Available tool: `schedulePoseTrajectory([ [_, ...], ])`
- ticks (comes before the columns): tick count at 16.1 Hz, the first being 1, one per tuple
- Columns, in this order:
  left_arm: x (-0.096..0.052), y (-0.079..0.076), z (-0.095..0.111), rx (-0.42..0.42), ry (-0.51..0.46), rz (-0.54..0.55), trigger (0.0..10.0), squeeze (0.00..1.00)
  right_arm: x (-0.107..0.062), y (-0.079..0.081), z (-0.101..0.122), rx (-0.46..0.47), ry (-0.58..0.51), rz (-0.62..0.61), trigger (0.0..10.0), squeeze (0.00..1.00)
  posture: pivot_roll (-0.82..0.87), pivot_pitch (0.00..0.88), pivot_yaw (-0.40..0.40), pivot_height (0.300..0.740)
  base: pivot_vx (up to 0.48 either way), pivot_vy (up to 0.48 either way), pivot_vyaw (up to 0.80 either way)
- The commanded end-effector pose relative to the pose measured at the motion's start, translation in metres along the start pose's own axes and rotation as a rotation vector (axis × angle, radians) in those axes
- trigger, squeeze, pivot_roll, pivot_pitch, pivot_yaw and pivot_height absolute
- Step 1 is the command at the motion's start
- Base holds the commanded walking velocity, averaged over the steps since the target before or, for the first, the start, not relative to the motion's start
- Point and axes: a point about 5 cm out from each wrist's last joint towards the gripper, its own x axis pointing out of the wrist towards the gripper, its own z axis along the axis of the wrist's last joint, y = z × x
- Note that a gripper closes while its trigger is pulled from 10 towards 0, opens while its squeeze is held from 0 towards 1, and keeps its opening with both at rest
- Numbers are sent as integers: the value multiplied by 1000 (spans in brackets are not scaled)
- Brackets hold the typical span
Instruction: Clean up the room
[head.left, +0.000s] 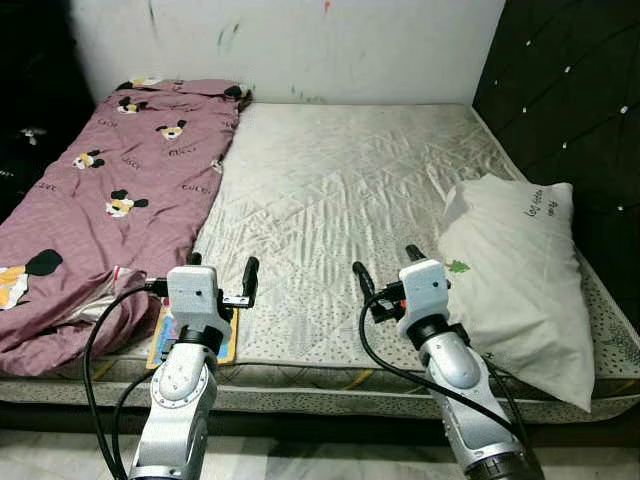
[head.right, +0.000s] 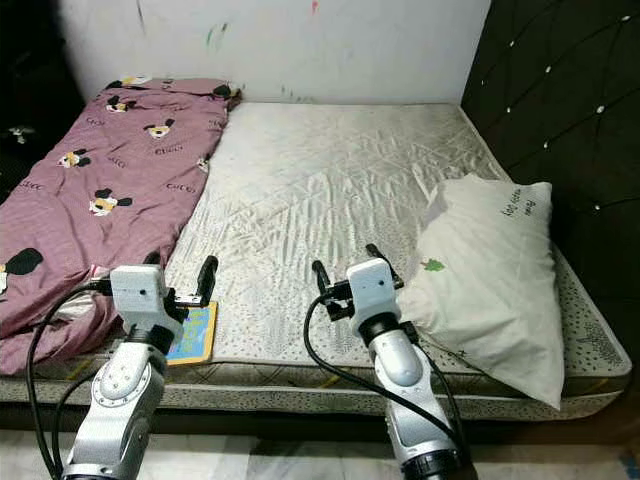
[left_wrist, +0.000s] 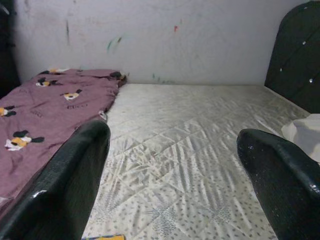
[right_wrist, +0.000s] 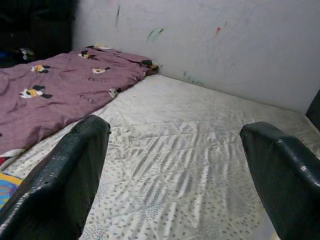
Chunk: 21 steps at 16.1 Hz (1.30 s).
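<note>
A purple blanket (head.left: 120, 200) with cartoon dog prints lies rumpled along the left side of the bare white mattress (head.left: 340, 190). A white pillow (head.left: 525, 270) rests at the mattress's right edge by the dark headboard. A yellow-and-blue flat book (head.right: 192, 332) lies at the front edge of the mattress, partly under my left arm. My left gripper (head.left: 222, 270) hovers open over the front edge near the blanket's hem, nothing between its fingers. My right gripper (head.left: 385, 268) is open too, just left of the pillow, holding nothing.
A dark tufted headboard (head.left: 570, 90) stands along the right. A white wall (head.left: 300, 40) with paint marks runs behind the bed. Dark furniture (head.left: 30, 110) sits at the far left. Pale floor (head.left: 300, 460) shows below the mattress.
</note>
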Motion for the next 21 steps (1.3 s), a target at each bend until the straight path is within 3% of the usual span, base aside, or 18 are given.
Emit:
schedulePoseTrajectory([
  [1, 0, 3, 1, 3, 1, 9, 10000, 0, 0, -1, 5, 3, -24, 1, 10000, 0, 12, 0, 5, 740, 0, 0, 0],
  [2, 0, 3, 1, 3, 1, 9, 10000, 0, 0, -1, 5, 3, -24, 1, 10000, 0, 12, 0, 5, 740, 0, 0, 0],
  [4, 1, -13, 4, -25, -5, -44, 10000, 0, 4, -3, 10, 8, -43, -2, 10000, 0, 9, 34, -2, 740, 0, 0, 400],
  [10, -4, -24, 9, -52, -39, -108, 10000, 0, 4, -7, 13, 14, -44, -9, 10000, 0, 4, 61, -22, 740, 140, 0, 0],
  [21, -6, -26, 6, -84, -10, -106, 10000, 0, 2, -4, 12, 21, -37, 0, 10000, 0, 5, 69, -32, 740, 238, 0, 0],
])
